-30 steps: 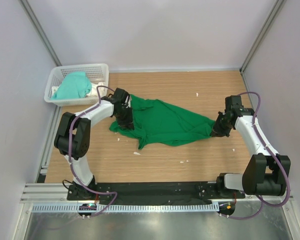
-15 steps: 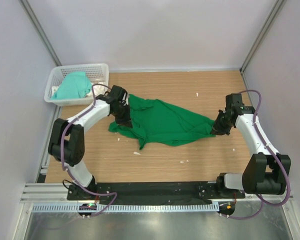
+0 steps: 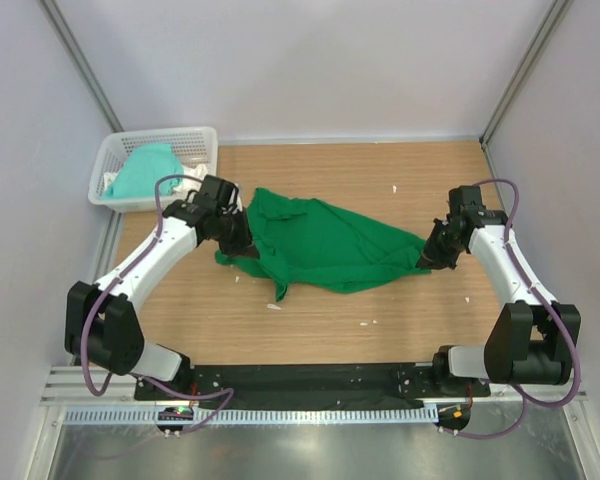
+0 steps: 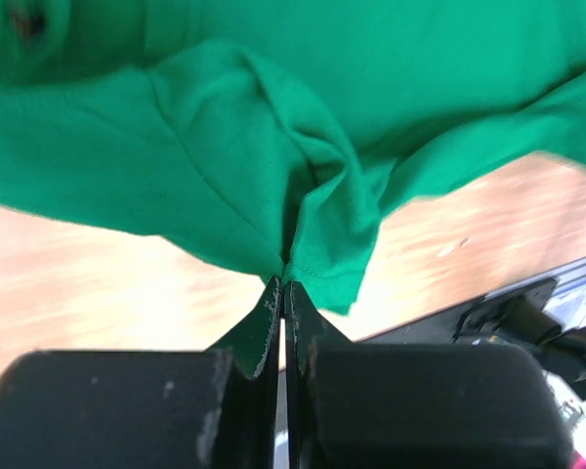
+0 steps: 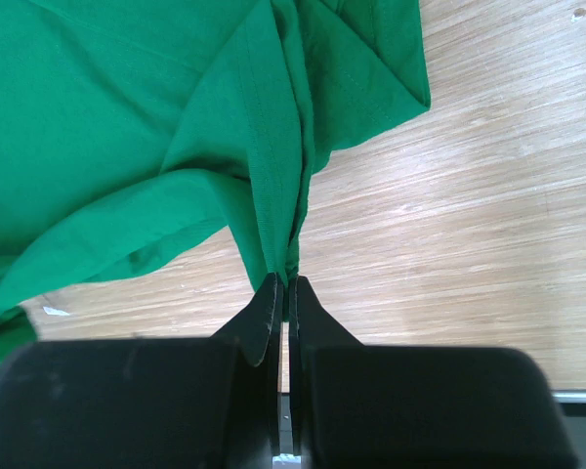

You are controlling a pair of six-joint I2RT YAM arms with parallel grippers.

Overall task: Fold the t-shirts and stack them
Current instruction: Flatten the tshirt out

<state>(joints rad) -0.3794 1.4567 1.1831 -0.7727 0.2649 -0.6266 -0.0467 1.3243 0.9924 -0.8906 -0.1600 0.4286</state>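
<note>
A deep emerald green t-shirt (image 3: 325, 243) lies crumpled across the middle of the wooden table. My left gripper (image 3: 238, 240) is shut on the shirt's left edge; in the left wrist view (image 4: 283, 285) bunched green cloth (image 4: 273, 176) runs from between the jaws. My right gripper (image 3: 432, 255) is shut on the shirt's right tip; in the right wrist view (image 5: 284, 283) a hemmed fold (image 5: 273, 195) enters the closed jaws. A paler mint-teal t-shirt (image 3: 144, 170) lies heaped in the basket at the back left.
A white lattice basket (image 3: 195, 138) stands at the table's back left corner. Small white scraps (image 3: 366, 322) lie scattered on the wood. Grey walls close the table on three sides. A black rail (image 3: 310, 378) runs along the near edge.
My left arm has risen, lifting the shirt's left edge. My right gripper has barely moved.
</note>
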